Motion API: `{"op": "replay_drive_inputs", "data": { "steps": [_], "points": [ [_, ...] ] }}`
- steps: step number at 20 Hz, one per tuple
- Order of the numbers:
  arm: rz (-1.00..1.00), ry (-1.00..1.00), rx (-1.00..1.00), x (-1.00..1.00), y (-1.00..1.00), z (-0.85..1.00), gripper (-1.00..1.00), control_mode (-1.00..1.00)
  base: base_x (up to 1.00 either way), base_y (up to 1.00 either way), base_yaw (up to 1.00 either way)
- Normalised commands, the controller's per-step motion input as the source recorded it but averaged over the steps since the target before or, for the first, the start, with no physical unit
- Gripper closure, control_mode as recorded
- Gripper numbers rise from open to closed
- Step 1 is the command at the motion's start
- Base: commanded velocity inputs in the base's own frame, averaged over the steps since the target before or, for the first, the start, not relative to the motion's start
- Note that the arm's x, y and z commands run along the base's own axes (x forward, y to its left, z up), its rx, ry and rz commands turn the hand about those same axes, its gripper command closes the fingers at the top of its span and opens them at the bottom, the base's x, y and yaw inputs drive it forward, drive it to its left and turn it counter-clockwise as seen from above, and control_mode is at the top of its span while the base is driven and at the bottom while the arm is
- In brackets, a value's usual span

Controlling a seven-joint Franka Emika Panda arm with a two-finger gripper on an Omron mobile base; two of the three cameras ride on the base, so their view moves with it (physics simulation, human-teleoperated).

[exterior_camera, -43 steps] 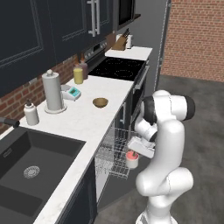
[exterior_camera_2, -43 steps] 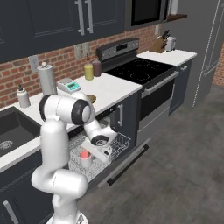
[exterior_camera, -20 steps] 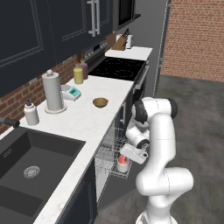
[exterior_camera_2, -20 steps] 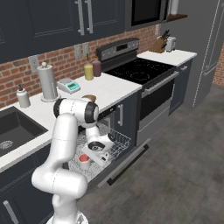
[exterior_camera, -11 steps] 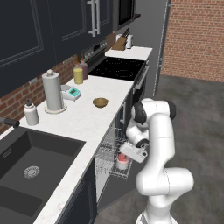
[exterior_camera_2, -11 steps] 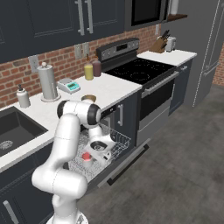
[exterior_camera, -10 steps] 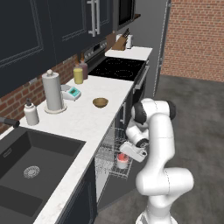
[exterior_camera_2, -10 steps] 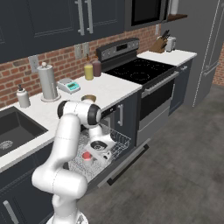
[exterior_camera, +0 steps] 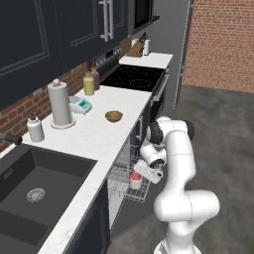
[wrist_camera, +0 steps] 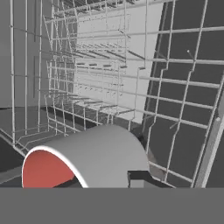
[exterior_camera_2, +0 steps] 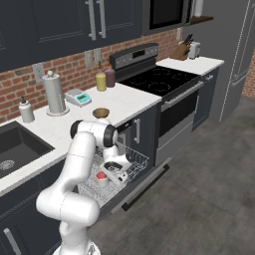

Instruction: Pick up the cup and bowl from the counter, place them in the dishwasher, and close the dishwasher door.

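Note:
My gripper [exterior_camera: 141, 176] is shut on the wall of the red-pink cup [exterior_camera: 135, 179], holding it low over the wire rack [exterior_camera: 121, 181] pulled out of the dishwasher. In the hand view the cup [wrist_camera: 87, 159] lies on its side against my fingertips [wrist_camera: 139, 177], its red inside facing left. In the right base view the cup [exterior_camera_2: 101, 176] hangs beside my gripper [exterior_camera_2: 107, 172] above the open dishwasher door [exterior_camera_2: 144, 185]. The brown bowl [exterior_camera: 113, 116] sits on the white counter [exterior_camera: 84, 144], up and left of the rack; the bowl [exterior_camera_2: 101, 112] is untouched.
A paper towel roll [exterior_camera: 60, 102], a white soap bottle [exterior_camera: 34, 129], a yellow bottle [exterior_camera: 89, 85] and a small scale [exterior_camera: 82, 104] stand on the counter. The sink [exterior_camera: 34, 183] lies left, the black range [exterior_camera: 139, 78] beyond. Rack wires [wrist_camera: 109, 65] surround the cup.
My hand and the cup have edged a little further in over the rack and slightly lower. The bowl and the door have not moved.

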Motion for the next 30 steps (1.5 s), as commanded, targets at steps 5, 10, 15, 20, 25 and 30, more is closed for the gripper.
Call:
{"op": "replay_drive_inputs", "data": {
  "steps": [5, 10, 15, 20, 25, 30],
  "points": [
    [-0.07, 0.0, 0.0, 0.26, 0.0, -0.44, 1.0, -1.0, 0.0, 0.0, 0.0],
    [-0.05, 0.0, 0.0, 0.08, -0.01, -0.31, -1.0, -1.0, 0.0, 0.0, 0.0],
    [-0.06, 0.0, 0.01, 0.01, -0.04, -0.03, -1.0, -1.0, 0.0, 0.0, 0.0],
    [-0.09, 0.0, 0.1, -0.04, -0.22, 0.56, -1.0, -1.0, 0.0, 0.0, 0.0],
    [-0.05, 0.0, 0.07, -0.05, -0.3, 0.99, -1.0, -1.0, 0.0, 0.0, 0.0],
    [-0.01, 0.04, 0.05, 0.0, -0.27, 1.0, -1.0, -1.0, 0.0, 0.0, 0.0]
  ]
}}
